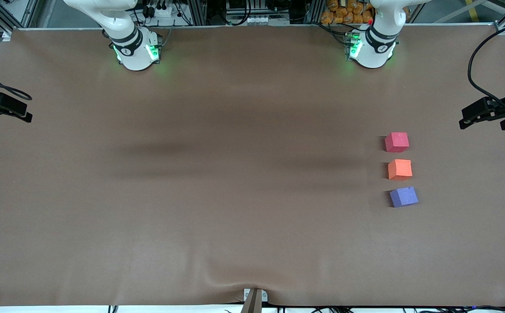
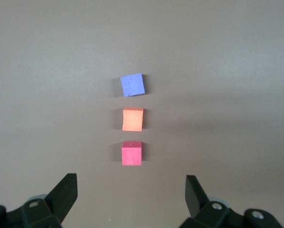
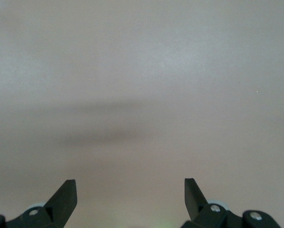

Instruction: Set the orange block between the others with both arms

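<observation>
1. The small matte bright-orange foam cube [image 1: 399, 169] already sits between the pinkish-red foam cube [image 1: 396, 142] and bluish-purple foam cube [image 1: 403, 196], near the brown surface's [image 1: 217, 182] edge at the left arm's end.
2. Left gripper [image 2: 131, 192] hangs above the cubes, fingers apart and empty; right gripper [image 3: 130, 192] waits over bare surface, fingers apart.
3. Judged done: best keep both grippers clear of the row.
4. Count: three cubes, two grippers.

A wide brown matte table covering [image 1: 217, 182] fills the view, rumpled into a small fold at its edge nearest the front camera. Soft dark shadow bands lie across its middle. Along the top runs a grey aluminium frame [image 1: 200, 13] hung with black cables [image 1: 239, 11], beside a heap of orange-yellow objects [image 1: 346, 12].
</observation>
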